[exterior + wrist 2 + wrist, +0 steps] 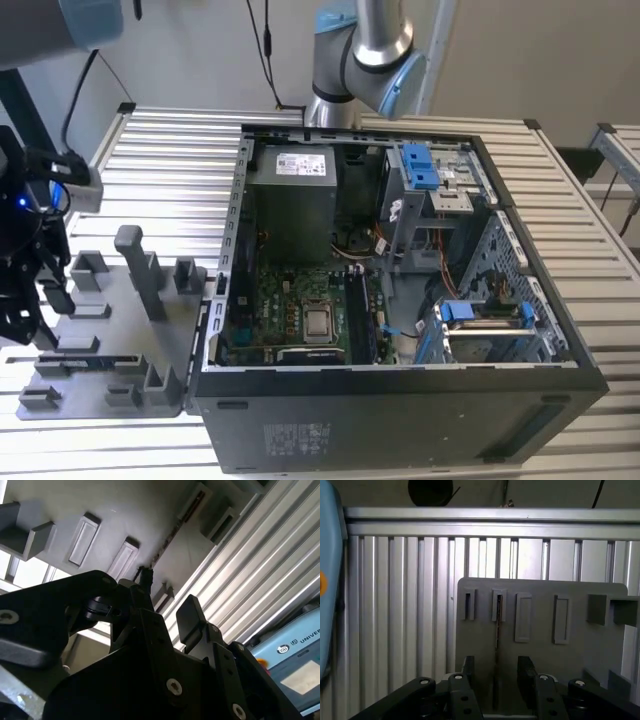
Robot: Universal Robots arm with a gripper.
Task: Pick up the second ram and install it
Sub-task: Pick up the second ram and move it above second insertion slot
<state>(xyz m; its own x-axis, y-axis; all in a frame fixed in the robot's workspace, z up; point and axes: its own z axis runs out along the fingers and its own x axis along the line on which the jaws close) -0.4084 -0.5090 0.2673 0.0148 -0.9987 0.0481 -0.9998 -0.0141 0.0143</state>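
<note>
The second ram (497, 630) stands on edge in a slot of the grey tray (540, 655), showing as a thin dark strip in the first wrist view. My gripper (496, 672) is open, with one finger (468, 667) on each side of the strip, and I see no contact. In the second wrist view the ram's edge (167, 539) runs from the tray toward the gap of the gripper (167, 597). In the exterior view the gripper (40, 305) hangs over the tray (110, 330) at the far left, just above the ram (85, 357).
The open computer case (560, 350) stands to the exterior view's right of the tray, with the motherboard (300, 300), its memory slots (362, 320) and the grey power-supply box (290, 200) inside. Upright pegs (135, 260) rise from the tray near the gripper. A slatted metal table (170, 150) lies underneath.
</note>
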